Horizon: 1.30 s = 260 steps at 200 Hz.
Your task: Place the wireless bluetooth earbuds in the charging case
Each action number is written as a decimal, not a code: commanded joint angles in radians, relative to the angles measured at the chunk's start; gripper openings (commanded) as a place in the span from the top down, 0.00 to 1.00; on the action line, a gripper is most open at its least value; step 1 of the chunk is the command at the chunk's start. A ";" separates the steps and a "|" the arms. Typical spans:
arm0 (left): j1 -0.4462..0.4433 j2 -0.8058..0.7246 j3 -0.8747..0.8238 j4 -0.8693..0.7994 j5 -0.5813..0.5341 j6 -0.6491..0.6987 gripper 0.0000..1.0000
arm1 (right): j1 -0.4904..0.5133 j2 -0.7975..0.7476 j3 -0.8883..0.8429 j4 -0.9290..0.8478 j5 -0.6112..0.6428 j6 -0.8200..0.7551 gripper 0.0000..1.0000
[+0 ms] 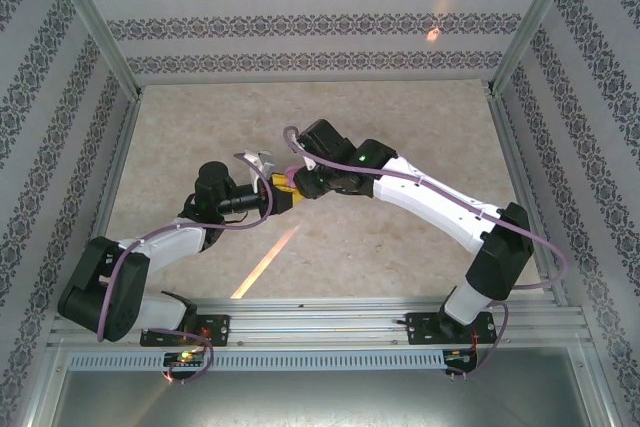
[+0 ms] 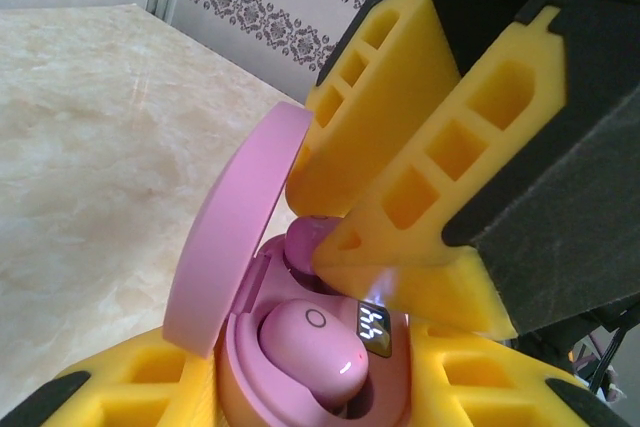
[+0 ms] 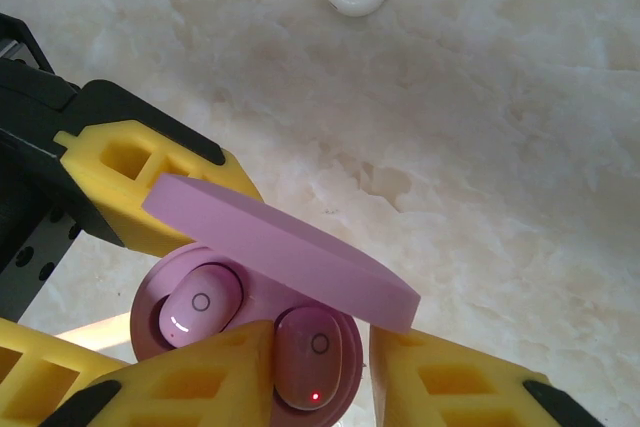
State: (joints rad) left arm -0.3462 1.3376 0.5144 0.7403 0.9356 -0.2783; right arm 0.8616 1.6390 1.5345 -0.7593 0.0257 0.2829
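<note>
Enclosure, one unit. Worktop (image 1: pixel 400 117): beige, marbled stone pattern, matte, with one pale diagonal streak of light (image 1: pixel 268 262) near its front edge. Back wall (image 1: pixel 320 7), left wall (image 1: pixel 50 97) and right wall (image 1: pixel 590 97): white paper with horizontal bands of grey damask ornament. Small orange glint (image 1: pixel 433 32) on the back wall, right of centre. Two slanting aluminium corner posts, left (image 1: pixel 95 22) and right (image 1: pixel 535 17). Slotted aluminium rail (image 1: pixel 330 322) along the near edge. Perforated pale strip (image 1: pixel 330 359) just below it. Grey metal panel (image 1: pixel 330 402) below that. Lighting: even, soft.
</note>
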 commanded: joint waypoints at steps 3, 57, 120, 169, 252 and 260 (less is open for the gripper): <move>-0.010 -0.033 -0.002 0.024 0.003 0.008 0.91 | 0.011 -0.004 0.025 -0.035 -0.034 0.006 0.67; -0.011 -0.024 0.020 0.004 0.011 0.019 0.91 | 0.004 -0.098 0.068 -0.020 -0.046 0.026 0.62; -0.019 -0.036 0.038 0.037 0.030 -0.017 0.90 | -0.172 -0.294 -0.125 0.184 -0.225 0.227 0.55; -0.048 -0.054 0.059 0.032 0.031 -0.031 0.90 | -0.256 -0.282 -0.222 0.309 -0.400 0.373 0.46; -0.082 -0.055 0.102 0.005 0.030 -0.015 0.90 | -0.297 -0.272 -0.400 0.533 -0.569 0.586 0.35; -0.083 -0.052 0.108 0.006 0.027 -0.020 0.90 | -0.297 -0.269 -0.409 0.540 -0.581 0.592 0.35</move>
State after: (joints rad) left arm -0.4114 1.2930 0.5735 0.7254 0.9428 -0.2939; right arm 0.5648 1.3624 1.1530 -0.2943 -0.4786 0.8154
